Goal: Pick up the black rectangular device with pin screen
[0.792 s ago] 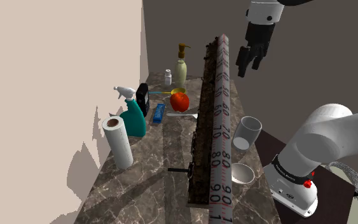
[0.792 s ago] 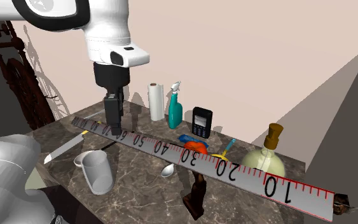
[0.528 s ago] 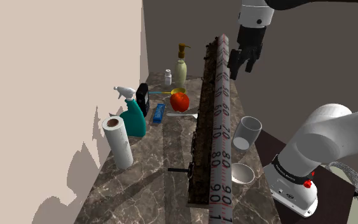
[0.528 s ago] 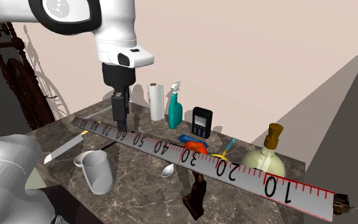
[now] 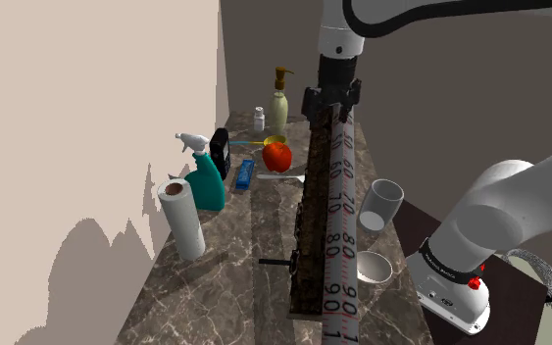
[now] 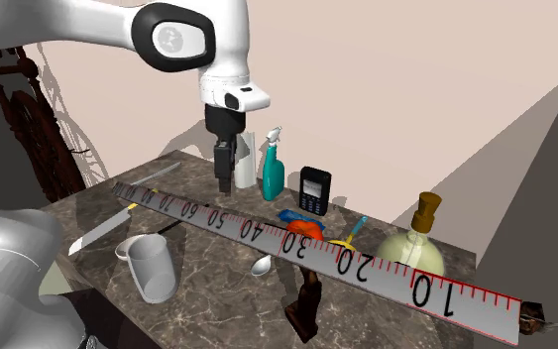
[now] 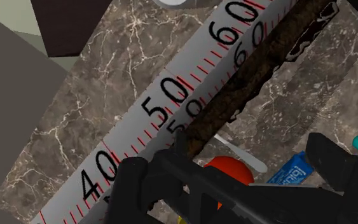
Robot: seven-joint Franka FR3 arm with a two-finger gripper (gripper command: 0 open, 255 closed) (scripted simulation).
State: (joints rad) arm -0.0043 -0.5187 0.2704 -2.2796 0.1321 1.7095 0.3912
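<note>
Marble counter (image 6: 217, 280) holds a black device (image 6: 314, 190) standing upright; likely rigid, light and smooth, best pinched across its narrow sides; the gripper (image 6: 225, 178) hangs wide apart, empty

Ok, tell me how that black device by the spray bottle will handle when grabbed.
The black device looks like a rigid slab, so it is probably stiff. Standing upright on a narrow edge, it may tip if nudged. The spray bottle stands close beside it, so a sideways push might knock that.

Your table (image 5: 264, 230) is brown, veined white; ruler (image 5: 343, 196) white with red ticks; spray bottle (image 5: 207, 182) teal; device (image 6: 314, 190) black.
</note>
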